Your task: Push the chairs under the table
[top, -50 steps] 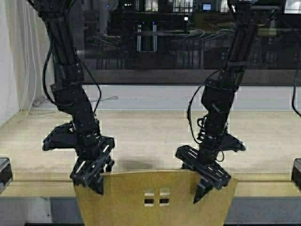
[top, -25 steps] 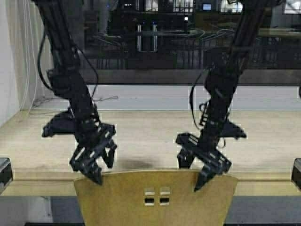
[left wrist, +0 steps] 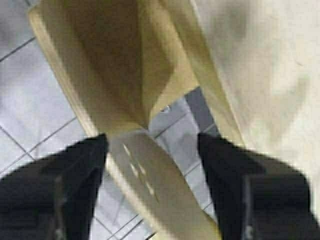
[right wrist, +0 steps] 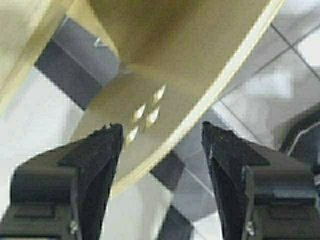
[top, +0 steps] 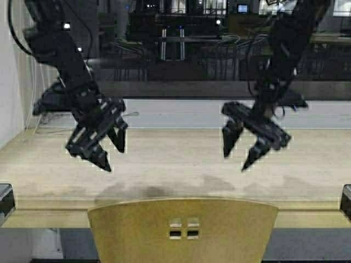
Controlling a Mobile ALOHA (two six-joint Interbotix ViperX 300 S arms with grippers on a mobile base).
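**Both grippers held open above the table, one chair tucked at its front edge**

One chair [top: 182, 230] is seen at the bottom centre of the high view, its curved backrest upright and pierced by four small square holes. The backrest stands right against the thick front edge of the table [top: 164, 159], whose pale wood-look top stretches across the whole width of the view. In the wrist views the seat is seen reaching in beneath the tabletop, above a floor of grey tiles [left wrist: 30, 125].

The left gripper [top: 106, 147] is held in the air over the left part of the tabletop, well above the chair and apart from it. Its fingers are spread and nothing is gripped between them. The right gripper [top: 239, 151] is held at a similar height over the right part of the tabletop, likewise apart from the backrest, with its fingers parted and empty.

In the left wrist view the backrest is framed between the two dark fingers [left wrist: 75, 185]. The same holes are shown between the fingers [right wrist: 95, 175] in the right wrist view.

A dark window [top: 192, 49] is seen beyond the table.
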